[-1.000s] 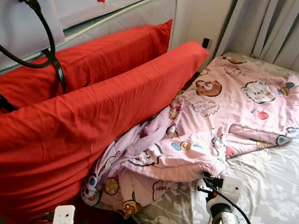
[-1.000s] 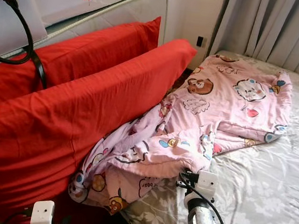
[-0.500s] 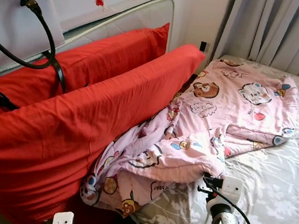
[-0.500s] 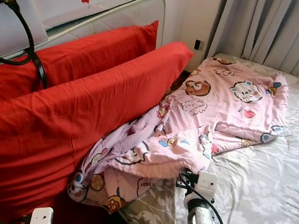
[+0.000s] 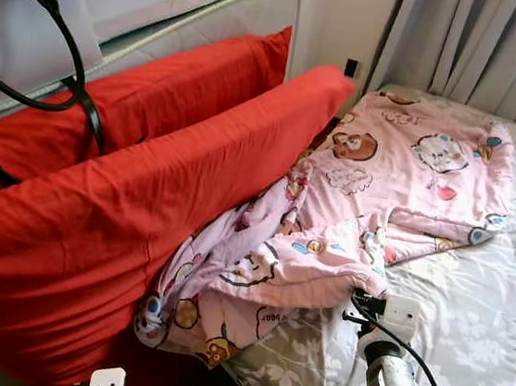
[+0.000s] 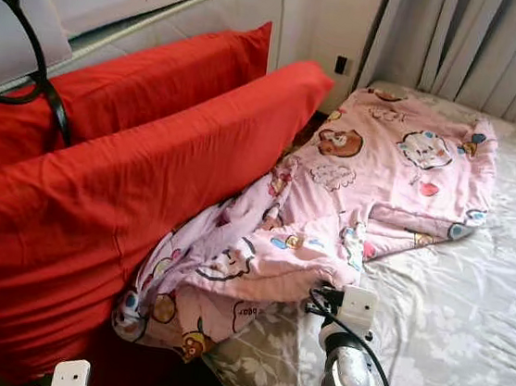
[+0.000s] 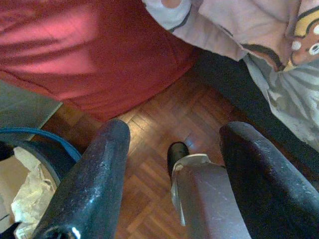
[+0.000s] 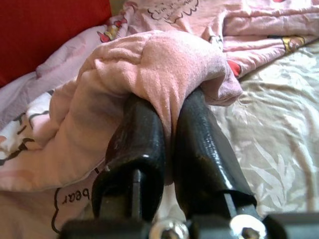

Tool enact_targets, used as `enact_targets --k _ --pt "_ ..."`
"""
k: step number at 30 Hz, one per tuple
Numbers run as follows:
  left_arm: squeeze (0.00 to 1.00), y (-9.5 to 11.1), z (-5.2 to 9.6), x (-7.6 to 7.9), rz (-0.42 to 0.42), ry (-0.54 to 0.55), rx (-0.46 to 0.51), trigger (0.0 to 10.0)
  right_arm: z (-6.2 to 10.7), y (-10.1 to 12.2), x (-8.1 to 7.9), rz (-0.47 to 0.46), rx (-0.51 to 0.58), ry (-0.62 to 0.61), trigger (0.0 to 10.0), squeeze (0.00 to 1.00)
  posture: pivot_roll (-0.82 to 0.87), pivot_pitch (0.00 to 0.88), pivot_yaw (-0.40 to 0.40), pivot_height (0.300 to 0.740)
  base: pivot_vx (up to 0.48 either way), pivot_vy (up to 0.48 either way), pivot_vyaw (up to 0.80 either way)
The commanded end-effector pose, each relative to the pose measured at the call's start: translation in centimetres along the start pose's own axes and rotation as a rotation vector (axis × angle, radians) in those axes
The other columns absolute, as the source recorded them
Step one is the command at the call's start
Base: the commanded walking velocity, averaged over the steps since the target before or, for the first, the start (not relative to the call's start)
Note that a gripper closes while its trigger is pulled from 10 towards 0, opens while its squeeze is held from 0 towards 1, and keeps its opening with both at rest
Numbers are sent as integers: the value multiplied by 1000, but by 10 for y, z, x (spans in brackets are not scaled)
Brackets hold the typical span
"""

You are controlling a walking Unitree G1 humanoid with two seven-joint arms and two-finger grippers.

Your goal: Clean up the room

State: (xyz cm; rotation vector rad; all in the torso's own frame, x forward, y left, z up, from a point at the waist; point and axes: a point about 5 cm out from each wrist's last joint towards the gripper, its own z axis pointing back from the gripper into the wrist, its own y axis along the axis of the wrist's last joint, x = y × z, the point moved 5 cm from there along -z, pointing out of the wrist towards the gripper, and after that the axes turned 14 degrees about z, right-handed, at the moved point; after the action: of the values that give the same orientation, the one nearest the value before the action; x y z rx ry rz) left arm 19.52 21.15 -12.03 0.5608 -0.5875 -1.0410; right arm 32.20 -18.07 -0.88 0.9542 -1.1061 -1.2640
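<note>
A pink cartoon-print blanket [image 5: 399, 181] lies crumpled across the grey floral bed sheet [image 5: 484, 340], and its near edge spills down beside the red mattress. At the blanket's near fold, my right gripper [image 8: 168, 110] is shut on a bunch of the pink fabric [image 8: 164, 64]; the cloth covers its fingertips. The right wrist [image 5: 400, 314] sits just below that fold. My left gripper [image 7: 175, 132] hangs open and holds nothing, low beside the bed over the wooden floor [image 7: 149, 199].
A folded red mattress leans against the padded headboard [image 5: 213, 11] on the left. The black handle and strap of a white bag hang over it. Grey curtains [image 5: 480, 41] hang behind the bed. A blue-rimmed bin [image 7: 30, 169] with paper stands on the floor near my left gripper.
The camera has shifted a little. My left wrist has sunk slightly lower in the picture. The right gripper keeps its hold on the blanket fold.
</note>
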Motion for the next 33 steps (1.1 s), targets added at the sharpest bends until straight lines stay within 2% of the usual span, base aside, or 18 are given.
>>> enact_targets --k 1,18,21,23,33 --pt "0 -5 2 -7 7 21 -22 10000 0 0 -1 1 -2 0 10000 0 -133 129 17 740 -285 0 0" --pt "0 -4 1 -6 -9 6 -29 10000 0 1 7 16 1 -43 10000 0 -136 131 19 740 -296 0 0" --pt "0 -4 1 -6 -10 5 -29 10000 -1 4 12 22 12 -69 10000 0 -133 131 19 740 -305 0 0" --pt "0 -4 1 -7 -12 6 -31 10000 -2 7 22 34 18 -114 10000 0 -135 133 20 740 -306 0 0" --pt "0 -4 1 -7 -13 4 -31 10000 -3 15 39 57 42 -189 10000 0 -134 133 21 740 -305 0 0"
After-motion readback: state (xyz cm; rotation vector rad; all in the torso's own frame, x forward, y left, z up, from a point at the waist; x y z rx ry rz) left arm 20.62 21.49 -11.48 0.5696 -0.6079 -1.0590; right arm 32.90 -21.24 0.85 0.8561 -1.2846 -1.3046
